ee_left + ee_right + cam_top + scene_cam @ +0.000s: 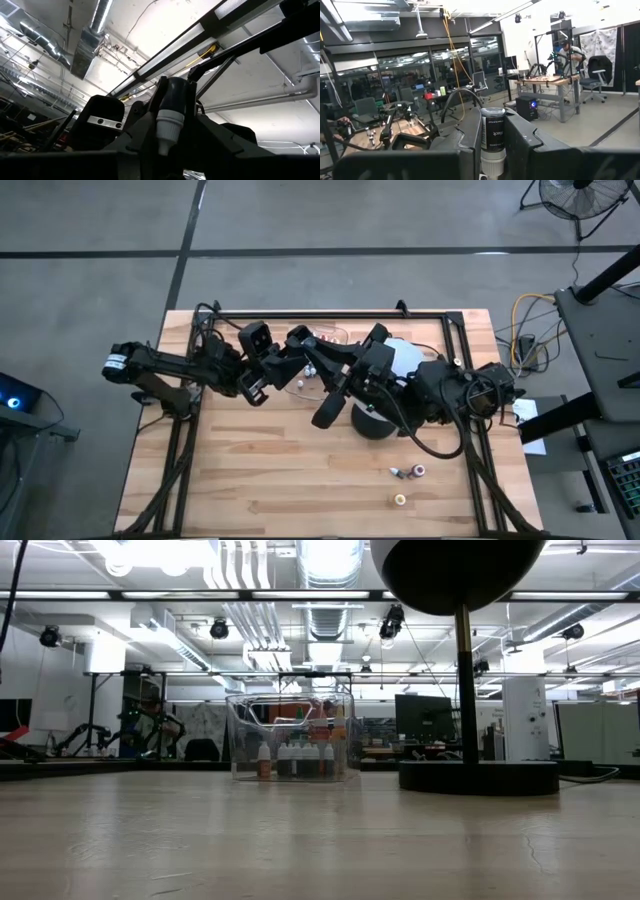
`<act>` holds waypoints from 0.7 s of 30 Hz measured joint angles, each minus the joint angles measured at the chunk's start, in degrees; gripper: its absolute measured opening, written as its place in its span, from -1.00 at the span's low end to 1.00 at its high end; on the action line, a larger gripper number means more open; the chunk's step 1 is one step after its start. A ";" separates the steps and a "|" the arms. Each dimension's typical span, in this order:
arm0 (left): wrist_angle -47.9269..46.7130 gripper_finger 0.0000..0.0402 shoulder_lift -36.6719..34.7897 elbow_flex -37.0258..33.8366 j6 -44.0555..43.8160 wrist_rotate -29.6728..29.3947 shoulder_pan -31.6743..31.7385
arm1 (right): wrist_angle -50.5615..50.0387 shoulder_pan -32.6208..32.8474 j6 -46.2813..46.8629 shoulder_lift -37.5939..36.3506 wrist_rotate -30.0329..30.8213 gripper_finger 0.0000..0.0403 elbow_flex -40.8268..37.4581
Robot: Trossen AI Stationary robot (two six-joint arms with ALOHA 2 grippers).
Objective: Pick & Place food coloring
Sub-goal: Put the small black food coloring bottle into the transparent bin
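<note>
You had one small bottle between both grippers at this moment. The left gripper (170,125) was still closing on the dark bottle with white cap (171,112), which pointed cap-first toward the camera. The right gripper (492,145) was clamped on the same black-labelled bottle (493,140), also cap toward the wrist. Both arms were up over the clear tray (290,740) at the far side of the table (300,480), where more bottles (296,760) stood in a row. Loose bottles (407,472) lay close together, near the front right.

These bottles looked light, stiff and smooth, so I think they could slip or turn easily. You should take each one across the body, not by the narrow cap.
</note>
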 joint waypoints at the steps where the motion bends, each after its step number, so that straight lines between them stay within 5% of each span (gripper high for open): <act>1: -0.01 -0.49 0.00 0.00 -0.16 0.00 0.07 | 0.00 0.00 0.00 0.00 0.00 -0.75 0.00; 9: -0.39 -0.79 0.00 0.00 -1.24 0.09 0.59 | 0.04 -0.02 0.42 0.00 0.04 -0.75 0.00; 21: -3.81 -0.83 -0.63 0.00 6.38 1.36 0.67 | -0.28 0.70 -1.81 -0.55 -0.34 -0.46 0.00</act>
